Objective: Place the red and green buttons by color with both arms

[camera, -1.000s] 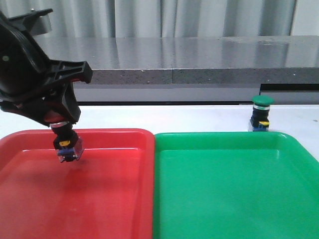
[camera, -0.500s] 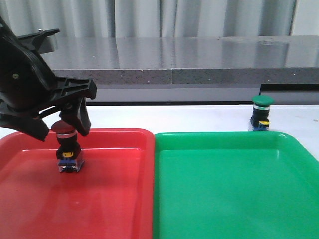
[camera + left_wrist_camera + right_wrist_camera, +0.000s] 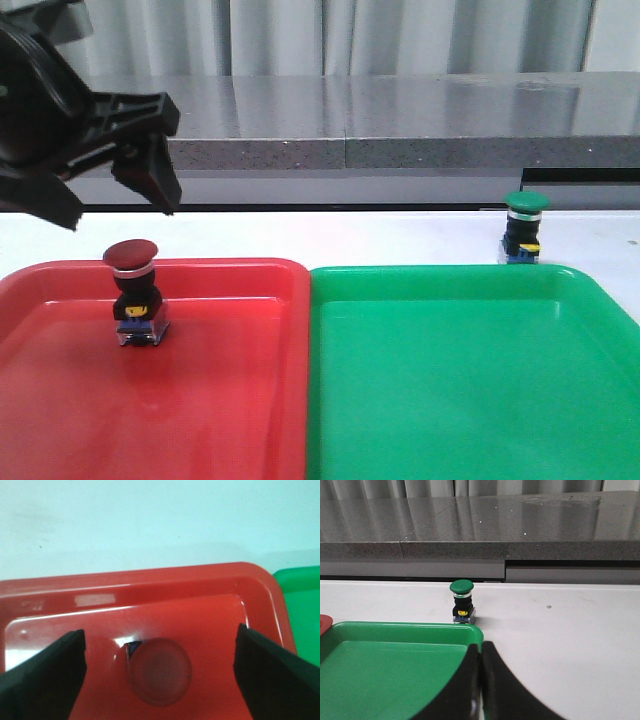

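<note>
**Red button placed; green button waits**

Nearest, the red tray (image 3: 150,380) fills the lower left of the front view and the green tray (image 3: 460,370) the lower right. The red button (image 3: 133,295) stands upright in the red tray's far left part. Above it, upper left, the left gripper (image 3: 115,185) hangs with fingers apart, touching nothing.

Farther back, centre right, the green button (image 3: 525,230) stands on the table (image 3: 400,240) just behind the green tray. The right gripper (image 3: 480,680) has its fingers together and empty.

Next, I judge, the right fingers must open, reach the green button and carry it into the green tray.
</note>
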`<act>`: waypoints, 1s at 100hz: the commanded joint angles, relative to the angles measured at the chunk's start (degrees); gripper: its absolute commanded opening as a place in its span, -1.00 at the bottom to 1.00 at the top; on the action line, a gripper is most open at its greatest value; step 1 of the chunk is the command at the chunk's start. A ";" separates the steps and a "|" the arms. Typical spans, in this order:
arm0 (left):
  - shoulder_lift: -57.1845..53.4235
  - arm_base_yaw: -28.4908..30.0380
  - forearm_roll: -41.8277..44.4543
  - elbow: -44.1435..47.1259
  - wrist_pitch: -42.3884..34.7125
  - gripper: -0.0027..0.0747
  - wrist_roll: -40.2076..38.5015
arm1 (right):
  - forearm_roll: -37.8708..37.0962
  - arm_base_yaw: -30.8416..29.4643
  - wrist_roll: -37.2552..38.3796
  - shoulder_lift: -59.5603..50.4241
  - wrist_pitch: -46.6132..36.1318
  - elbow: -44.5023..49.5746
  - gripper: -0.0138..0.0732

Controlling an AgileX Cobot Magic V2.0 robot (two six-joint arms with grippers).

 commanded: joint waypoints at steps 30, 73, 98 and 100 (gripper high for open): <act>-13.74 7.09 3.98 -0.28 -3.15 0.57 -0.68 | -0.12 -0.37 -0.66 -1.17 -4.61 -0.84 -0.94; -38.63 8.19 6.34 19.33 -12.51 0.57 -0.68 | -0.12 -0.37 -0.66 -1.17 -4.61 -0.84 -0.94; -55.35 8.19 10.46 27.06 -7.84 0.57 -0.56 | -0.12 -0.37 -0.66 -1.17 -4.61 -0.84 -0.94; -56.47 8.19 10.89 27.23 -6.91 0.57 -0.56 | -0.12 -0.37 -0.66 -1.17 -4.61 -0.84 -0.94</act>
